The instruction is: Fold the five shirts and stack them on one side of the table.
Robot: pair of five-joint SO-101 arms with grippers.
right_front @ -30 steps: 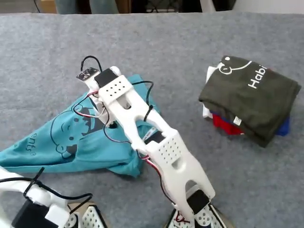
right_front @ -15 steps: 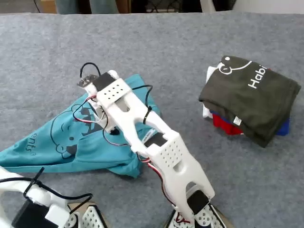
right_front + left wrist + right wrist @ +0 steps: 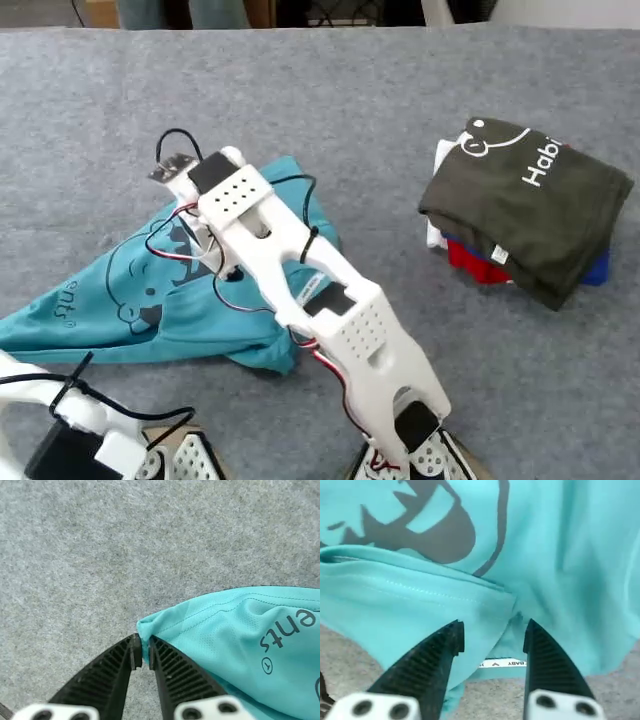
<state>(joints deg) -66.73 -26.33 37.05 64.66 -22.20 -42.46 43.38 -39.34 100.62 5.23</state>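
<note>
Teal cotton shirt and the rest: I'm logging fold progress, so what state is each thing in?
Teal cotton shirt: unfolded, rumpled, lying on the grey table.
Pile of shirts, dark olive on top: folded, stacked.
Left gripper: shut on the teal shirt's corner.
Right gripper: open, over the teal shirt.

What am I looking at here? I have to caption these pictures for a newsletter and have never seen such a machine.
These are two small white robot arms side by side, each ending in a black two-fingered gripper. The wide picture looks down on a grey table. The other two come from cameras on each arm's wrist. A loosely spread teal shirt lies at the left of the wide picture. A stack of folded shirts, a dark one on top, sits at the right. The left gripper is pinched shut on a corner of the teal shirt. The right gripper is open, close over a fold of the same shirt.
</note>
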